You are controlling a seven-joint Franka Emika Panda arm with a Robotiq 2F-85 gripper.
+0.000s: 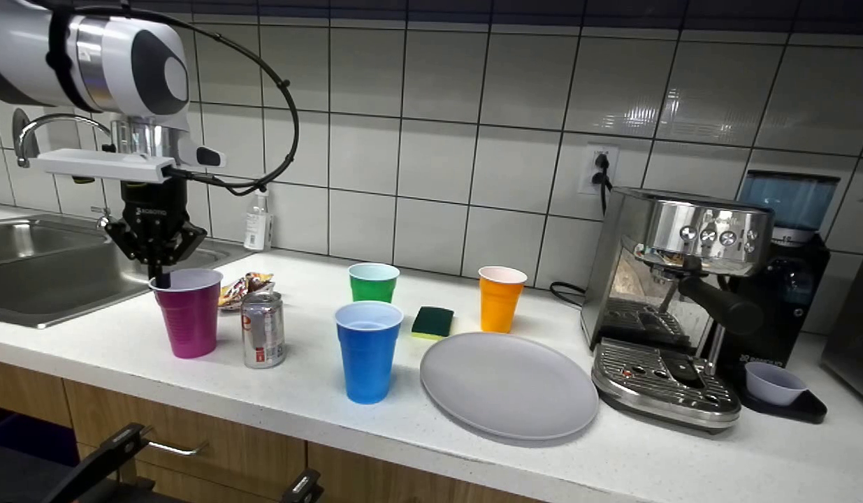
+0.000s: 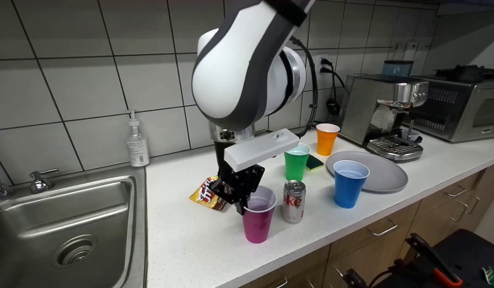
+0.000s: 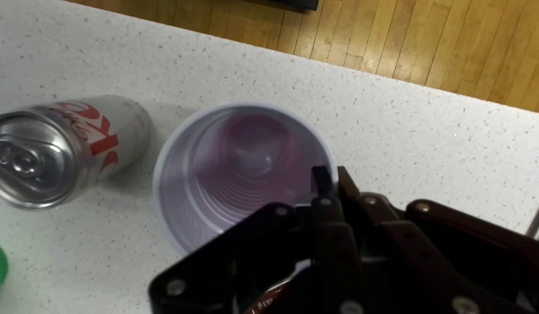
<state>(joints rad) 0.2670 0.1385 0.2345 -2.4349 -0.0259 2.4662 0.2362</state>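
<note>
Purple cup (image 1: 192, 321): right there at the gripper (image 3: 334, 176), standing up, base looks like it's on the counter (image 1: 309, 314).
Gripper: clamped on the purple cup's rim, one tip inside and one outside. Pretty easy to see in the wrist view.
Can (image 1: 263, 332): silver, upright, just beside the purple cup with a bit of a gap.
Snack bag (image 1: 248, 285): kinda crinkly, lying just behind the can in an exterior view.
Blue cup (image 1: 367, 360): standing between the can and the plate (image 1: 509, 384).
Green cup (image 1: 373, 288): behind the blue cup in an exterior view.
Sponge (image 1: 432, 321): dark green on top, yellow below, between the green cup and the orange cup (image 1: 501, 302) in both exterior views.
Plate: grey, flat on the counter near the coffee machine (image 2: 363, 108).
Sink (image 2: 91, 212): past the purple cup, opposite side from the can, soap bottle (image 2: 137, 146) by a back corner.
</note>
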